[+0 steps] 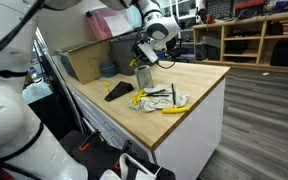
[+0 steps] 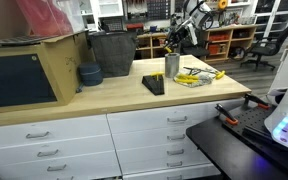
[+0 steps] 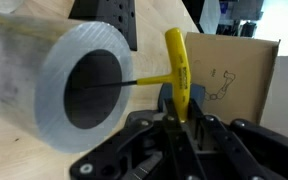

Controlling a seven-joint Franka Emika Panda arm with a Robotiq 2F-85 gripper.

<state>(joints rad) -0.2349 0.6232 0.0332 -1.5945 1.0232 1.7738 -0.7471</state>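
My gripper (image 3: 179,125) is shut on a yellow T-handle hex key (image 3: 177,72). The handle stands up out of the jaws, and its thin black shaft (image 3: 144,81) points sideways into the mouth of a metal cup (image 3: 44,95). In both exterior views the cup (image 1: 143,74) (image 2: 172,65) stands upright on the wooden worktop (image 1: 199,80). The gripper (image 1: 145,55) (image 2: 177,45) hangs just above the cup's rim. The shaft's tip is lost in the dark inside of the cup.
A pile of yellow-handled tools (image 1: 159,98) (image 2: 194,77) lies in front of the cup. A black holder (image 1: 117,91) (image 2: 153,85) lies beside it. A blue bowl (image 2: 89,74), a dark bin (image 2: 112,52) and a cardboard box (image 1: 84,62) stand behind.
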